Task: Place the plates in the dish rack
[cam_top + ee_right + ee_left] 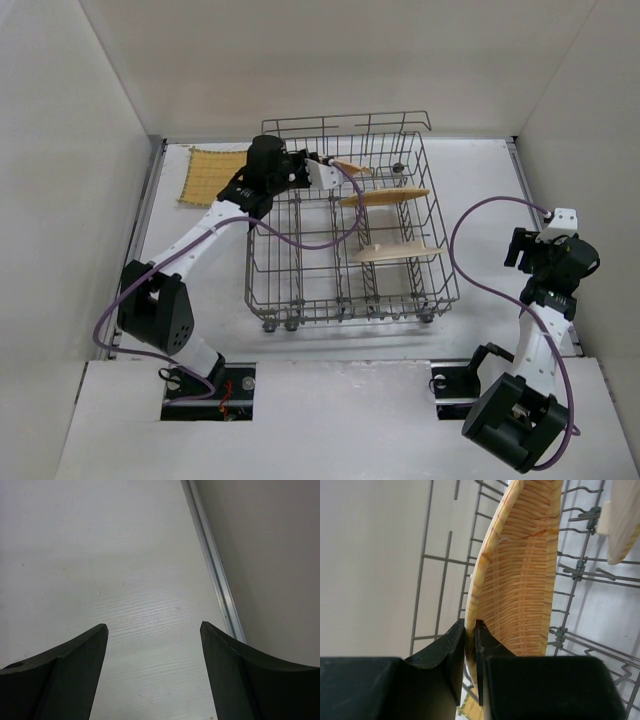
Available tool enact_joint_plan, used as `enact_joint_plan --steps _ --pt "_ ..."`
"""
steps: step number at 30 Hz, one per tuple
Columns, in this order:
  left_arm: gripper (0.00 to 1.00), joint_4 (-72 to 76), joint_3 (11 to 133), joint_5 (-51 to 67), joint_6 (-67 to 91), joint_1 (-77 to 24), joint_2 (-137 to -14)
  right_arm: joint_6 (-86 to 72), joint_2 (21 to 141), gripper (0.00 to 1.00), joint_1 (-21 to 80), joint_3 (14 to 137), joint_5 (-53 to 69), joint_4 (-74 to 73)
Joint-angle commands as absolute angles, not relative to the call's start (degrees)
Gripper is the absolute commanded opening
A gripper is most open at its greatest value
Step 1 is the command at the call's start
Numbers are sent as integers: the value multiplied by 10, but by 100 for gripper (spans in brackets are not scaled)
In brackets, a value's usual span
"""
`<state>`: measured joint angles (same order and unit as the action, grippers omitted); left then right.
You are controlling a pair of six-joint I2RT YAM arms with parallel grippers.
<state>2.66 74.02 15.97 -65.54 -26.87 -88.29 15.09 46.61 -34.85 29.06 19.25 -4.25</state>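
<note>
Hiding orange plate (520, 580) edge: left fingers (446, 652)

The orange plate (520, 580) is cut off above, its rim hidden inside the left hand (470, 630).

The white table (480, 190) bears the dish rack (345, 297) and, beside it, one yellow mat (213, 177).
</note>
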Motion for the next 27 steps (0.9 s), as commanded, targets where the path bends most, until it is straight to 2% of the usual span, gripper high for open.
enact_joint_plan --steps 1,27 --pt "7 77 768 215 -672 -266 -883 139 468 80 -349 307 188 -11" --pt "7 83 767 228 -663 -264 -945 140 484 79 -349 318 187 -23"
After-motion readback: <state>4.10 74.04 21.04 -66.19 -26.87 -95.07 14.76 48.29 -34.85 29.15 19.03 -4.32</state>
